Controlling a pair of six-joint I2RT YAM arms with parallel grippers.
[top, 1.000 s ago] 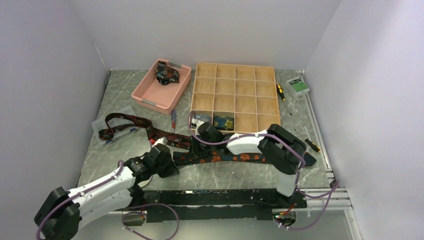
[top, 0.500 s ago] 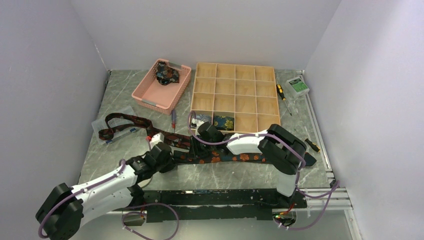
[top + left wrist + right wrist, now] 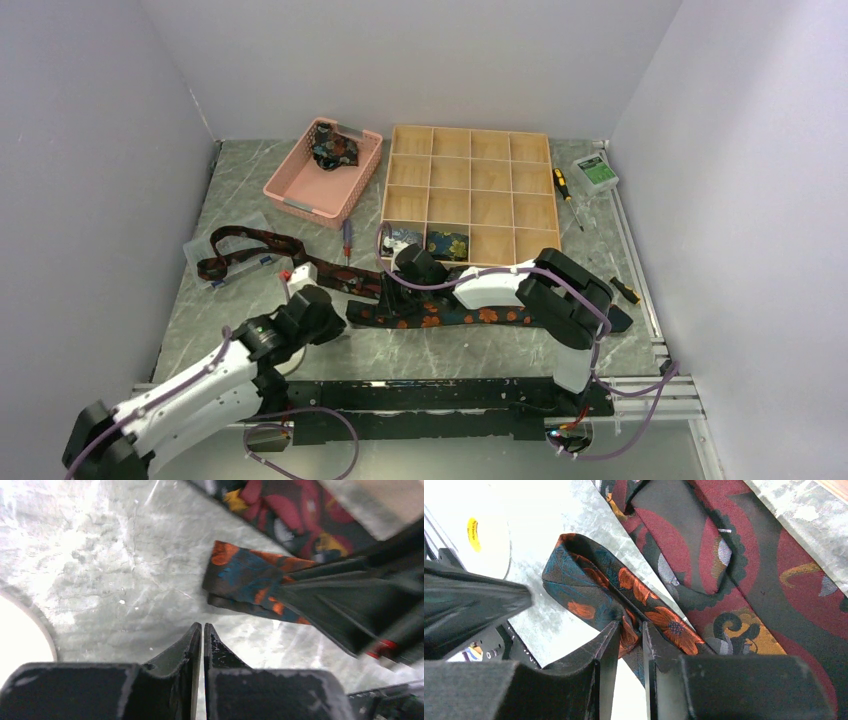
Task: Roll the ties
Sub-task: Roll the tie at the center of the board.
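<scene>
Two ties lie flat on the counter (image 3: 450,355). At the far left, the maroon tie (image 3: 250,240) runs from a clear box toward the middle and nothing is touching it.

Next comes the left end effector (image 3: 202,627). Its fingers are pressed together on nothing, and it sits just short of the doubled-over end of the navy tie (image 3: 480,316), apart from the cloth. That tie, printed with orange flowers, stretches rightward along the near part of the counter. Its left end is folded back once on itself.

The right end effector (image 3: 630,627) is closing on the navy tie just behind that fold, with the cloth between its fingers. The white ring of tape (image 3: 491,545) sits to the left of it.

Farther back, the wooden organizer (image 3: 490,180) already holds two rolled ties (image 3: 447,245) in its front compartments.

The roll looks barely begun, with one turn made at most. The next move probably calls for the left fingers to part, take the folded end and turn it over again. The right would need to keep the band taut and straight.

Against the frame a second earlier, the left arm has lifted and moved slightly left. Its fingers have come off the tie's end, while the right arm has not shifted.
</scene>
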